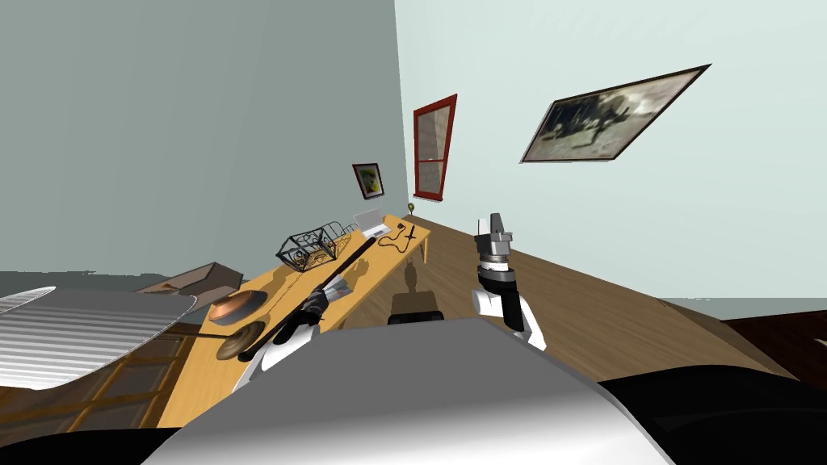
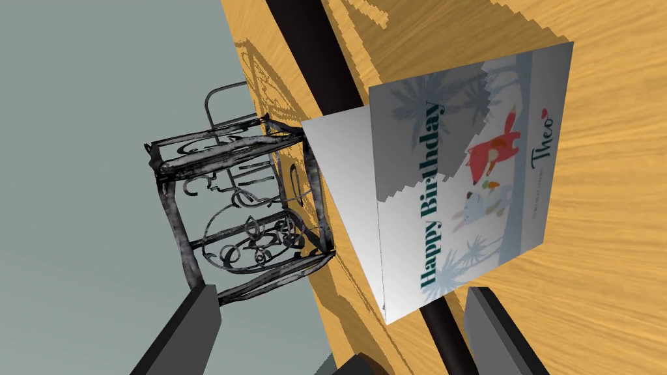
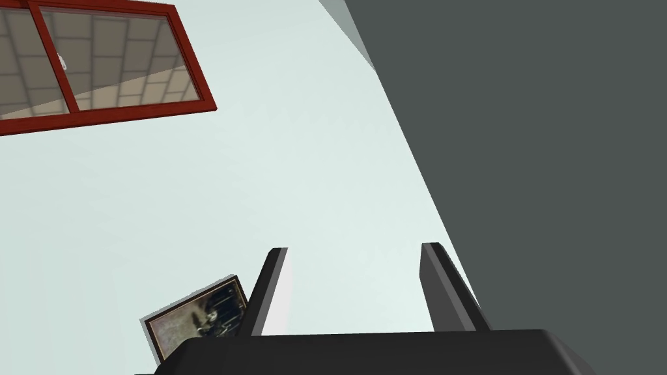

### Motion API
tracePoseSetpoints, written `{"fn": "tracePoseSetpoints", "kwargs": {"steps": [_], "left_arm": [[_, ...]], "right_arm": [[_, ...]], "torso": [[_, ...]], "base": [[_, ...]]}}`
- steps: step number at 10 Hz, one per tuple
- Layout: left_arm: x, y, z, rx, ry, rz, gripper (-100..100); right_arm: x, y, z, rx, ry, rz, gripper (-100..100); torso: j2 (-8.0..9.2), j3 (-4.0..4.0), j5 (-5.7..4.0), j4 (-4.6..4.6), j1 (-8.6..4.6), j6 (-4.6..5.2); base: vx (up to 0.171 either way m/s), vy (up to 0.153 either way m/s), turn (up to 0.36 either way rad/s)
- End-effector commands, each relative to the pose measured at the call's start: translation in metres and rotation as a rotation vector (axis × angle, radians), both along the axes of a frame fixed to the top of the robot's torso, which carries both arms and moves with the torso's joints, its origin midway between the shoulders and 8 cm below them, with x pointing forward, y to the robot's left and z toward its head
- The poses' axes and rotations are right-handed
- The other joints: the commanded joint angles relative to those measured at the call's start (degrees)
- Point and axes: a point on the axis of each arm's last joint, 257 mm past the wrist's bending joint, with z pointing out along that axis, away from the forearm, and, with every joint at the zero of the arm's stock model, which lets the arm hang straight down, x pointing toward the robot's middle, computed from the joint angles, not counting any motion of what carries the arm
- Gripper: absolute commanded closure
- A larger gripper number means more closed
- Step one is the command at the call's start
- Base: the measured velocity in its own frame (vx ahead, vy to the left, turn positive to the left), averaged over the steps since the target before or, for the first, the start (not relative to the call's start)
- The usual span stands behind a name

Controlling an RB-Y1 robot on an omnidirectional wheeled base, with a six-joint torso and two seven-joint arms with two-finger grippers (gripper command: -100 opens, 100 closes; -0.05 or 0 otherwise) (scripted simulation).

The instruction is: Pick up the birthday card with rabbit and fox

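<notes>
The birthday card (image 2: 456, 182) sits on the counter (image 2: 606, 195) just ahead of the spread left end effector (image 2: 340, 291), its fold pointing into the gap.

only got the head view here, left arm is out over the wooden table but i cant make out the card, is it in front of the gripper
Observer: Yes. The left wrist view shows the birthday card standing folded on the table, just ahead of the left gripper, whose fingers are open and not touching it.
Operator: anything close i could bump
Observer: A wire basket stands right beside the card's blank back panel. I cannot tell whether they touch.
Operator: what's that dark line on the table
Observer: A black bar lies along the table and passes behind the card.
Operator: right hand?
Observer: The right gripper is open and holds nothing.
</notes>
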Motion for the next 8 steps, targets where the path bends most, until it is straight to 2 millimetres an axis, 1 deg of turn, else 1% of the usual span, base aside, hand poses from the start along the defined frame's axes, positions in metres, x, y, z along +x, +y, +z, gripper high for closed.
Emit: {"fn": "tracePoseSetpoints", "kwargs": {"steps": [1,4,5,7,8], "left_arm": [[-0.007,0.008,-0.012,-0.02,0.038,0.023,-100],[-0.019,0.017,-0.033,-0.054,0.097,0.058,-100],[-0.029,0.02,-0.045,-0.074,0.132,0.076,-100],[-0.038,0.021,-0.058,-0.092,0.165,0.089,-100],[-0.035,0.021,-0.052,-0.085,0.153,0.084,-100]], "right_arm": [[0.0,0.0,0.0,0.0,0.0,0.0,0],[0.0,0.0,0.0,0.0,0.0,0.0,0],[0.0,0.0,0.0,0.0,0.0,0.0,0],[0.0,0.0,0.0,0.0,0.0,0.0,0],[0.0,0.0,0.0,0.0,0.0,0.0,0]], "torso": [[0.0,0.0,0.0,0.0,0.0,0.0],[-0.02,-0.01,0.02,-0.01,0.09,0.0],[0.02,0.01,0.02,0.0,0.12,0.0],[0.02,0.01,0.04,0.0,0.23,-0.01],[0.05,0.02,0.05,0.01,0.26,-0.01]], "base": [[0.08,-0.055,-0.012],[0.085,-0.033,-0.013],[0.072,-0.011,-0.02],[0.079,0.003,-0.01],[0.028,0.004,-0.001]]}}
